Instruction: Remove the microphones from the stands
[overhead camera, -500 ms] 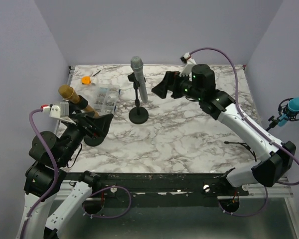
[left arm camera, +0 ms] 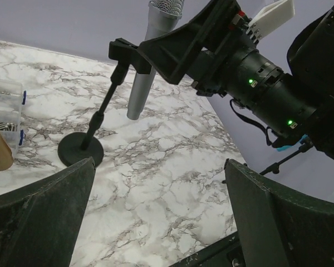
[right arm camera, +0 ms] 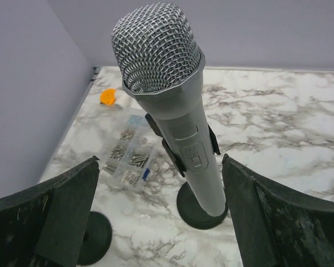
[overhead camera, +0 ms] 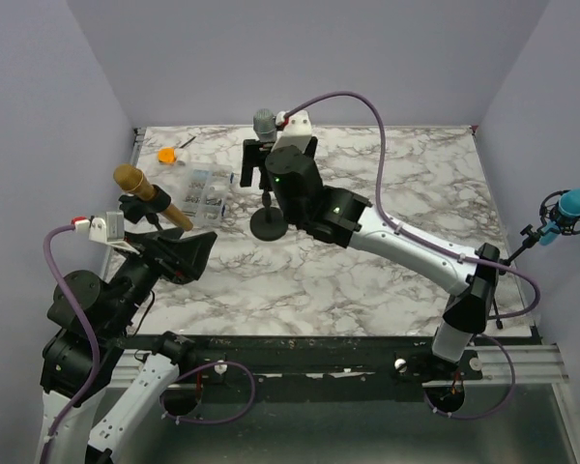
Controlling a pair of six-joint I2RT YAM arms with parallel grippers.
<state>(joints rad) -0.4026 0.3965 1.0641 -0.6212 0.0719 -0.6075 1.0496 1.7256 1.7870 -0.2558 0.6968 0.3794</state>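
Evidently mid-grasp: right end effector [right arm camera: 160,167] stood open, jaws flanking at 9 and 3 o'clock the microphone [right arm camera: 181,119], clipped in its stand [right arm camera: 193,216] a little left of the desk's [right arm camera: 284,139] centre; closing below the grille, then drawing along the clip's axis, seemed the way to avoid tipping the stand.

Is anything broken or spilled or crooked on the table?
Nothing looks broken or spilled. The silver mic leans in its clip, but that looks like just how the clip holds it. The screw box looks tidy too.
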